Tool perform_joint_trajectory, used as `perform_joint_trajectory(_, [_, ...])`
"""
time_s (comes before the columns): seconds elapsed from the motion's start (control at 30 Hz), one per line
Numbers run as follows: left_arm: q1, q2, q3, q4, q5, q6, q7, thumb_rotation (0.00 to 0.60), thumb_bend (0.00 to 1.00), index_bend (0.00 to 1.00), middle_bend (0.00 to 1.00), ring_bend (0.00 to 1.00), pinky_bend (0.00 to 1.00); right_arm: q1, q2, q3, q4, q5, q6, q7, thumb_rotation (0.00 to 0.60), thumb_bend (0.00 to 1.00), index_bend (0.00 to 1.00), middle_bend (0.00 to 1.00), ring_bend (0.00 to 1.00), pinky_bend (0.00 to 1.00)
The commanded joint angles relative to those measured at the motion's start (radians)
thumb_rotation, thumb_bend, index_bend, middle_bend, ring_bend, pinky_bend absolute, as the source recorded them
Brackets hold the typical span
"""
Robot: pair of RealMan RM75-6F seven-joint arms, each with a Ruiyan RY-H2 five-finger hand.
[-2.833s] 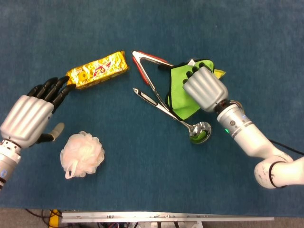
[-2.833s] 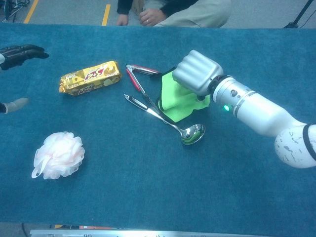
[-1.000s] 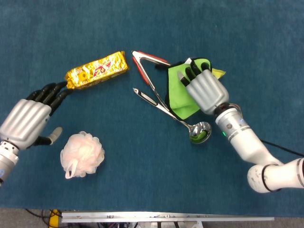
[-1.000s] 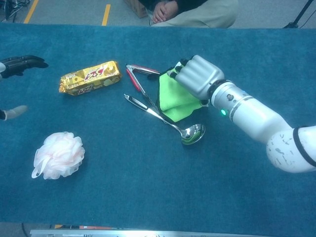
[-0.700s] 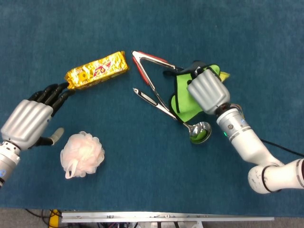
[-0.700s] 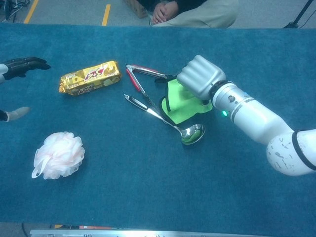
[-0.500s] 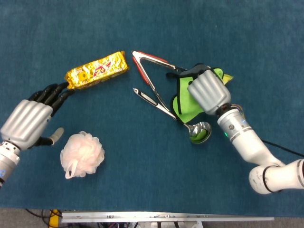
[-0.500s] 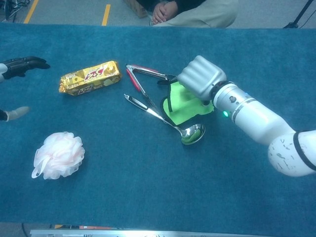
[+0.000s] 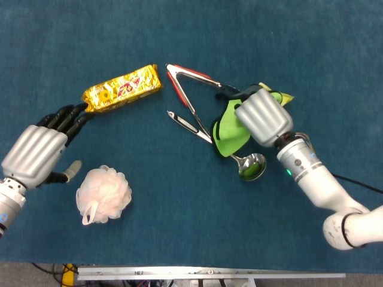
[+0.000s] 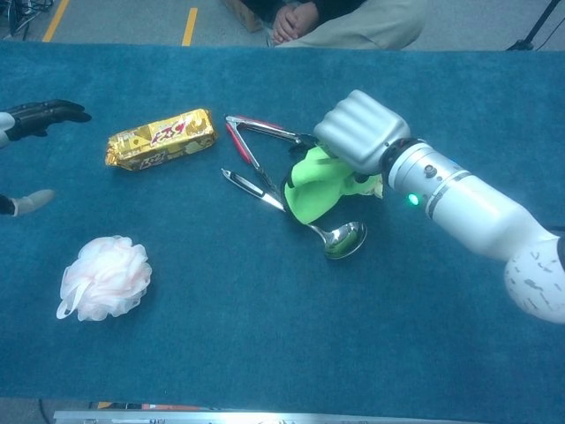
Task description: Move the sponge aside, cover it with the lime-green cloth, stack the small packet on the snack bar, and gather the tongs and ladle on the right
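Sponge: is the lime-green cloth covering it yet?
No, the pink sponge lies bare near the left hand, while the right hand holds the cloth far off.

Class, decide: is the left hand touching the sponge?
Apart. In the head view, blue table shows between the left hand and the sponge.

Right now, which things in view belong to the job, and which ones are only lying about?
Job: pink mesh sponge, lime-green cloth in the right robot hand, gold snack bar, red-tipped metal tongs, steel ladle.
Not job: seated person, yellow floor tape.
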Motion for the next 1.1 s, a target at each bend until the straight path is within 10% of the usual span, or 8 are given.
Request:
perform_joint_trajectory(0.03, [0.0, 0.002, -0.001, -0.002, -0.001, 0.001, 0.001, 0.6, 0.38, 0.0, 0.0, 0.0, 0.16, -0.008, 0.027, 0.014, -0.046, -0.037, 0.012, 0.043, 0.6, 0.29, 0.61, 0.56, 0.62, 0.81])
perform_joint_trajectory(0.43, [0.008, 0.013, 0.0, -0.02, 0.006, 0.014, 0.015, 0.6, 0.37, 0.0, 0.0, 0.0, 0.16, 0.003, 0.067, 0.075, -0.193, -0.123, -0.007, 0.181, 0.6, 0.29, 0.62, 0.57, 0.62, 0.81])
perform_joint_trajectory(1.1, [0.062, 0.067, 0.023, -0.053, 0.016, 0.07, 0.031, 0.6, 0.37, 0.0, 0.0, 0.0, 0.16, 0.11, -0.208, 0.126, -0.147, -0.116, -0.016, 0.074, 0.6, 0.29, 0.6, 0.54, 0.54, 0.81])
